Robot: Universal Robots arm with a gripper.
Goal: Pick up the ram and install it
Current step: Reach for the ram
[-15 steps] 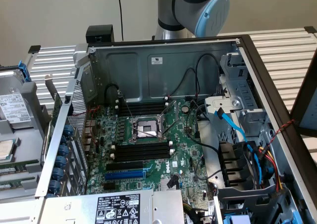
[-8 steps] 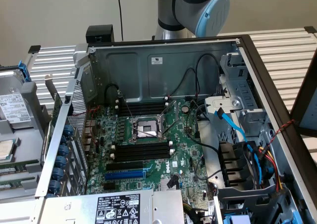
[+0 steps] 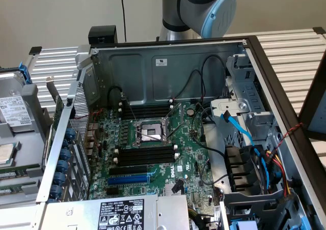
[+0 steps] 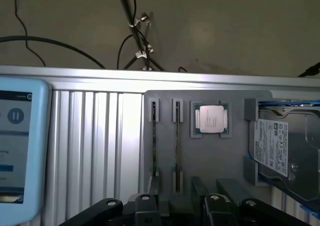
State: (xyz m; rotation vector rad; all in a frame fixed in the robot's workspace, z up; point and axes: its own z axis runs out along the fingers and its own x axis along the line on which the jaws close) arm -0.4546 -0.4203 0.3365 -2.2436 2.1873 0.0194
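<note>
Wrist view: claw [image 4: 179,213] spread wide, gripping nothing, hanging over a grey holder [image 4: 210,161]. Standing on edge in that holder is the ram [image 4: 177,146], between a second stick [image 4: 154,146] and a processor chip [image 4: 211,120]; a hard drive [image 4: 280,146] lies just past the chip. Exterior view: arm [image 3: 204,6] at 12 o'clock of the open computer case [image 3: 132,72]. Black slots [image 3: 145,154] sit at 6 o'clock of the socket [image 3: 150,133].

The motherboard [image 3: 189,147] is green, one slot [image 3: 128,179] blue.
</note>
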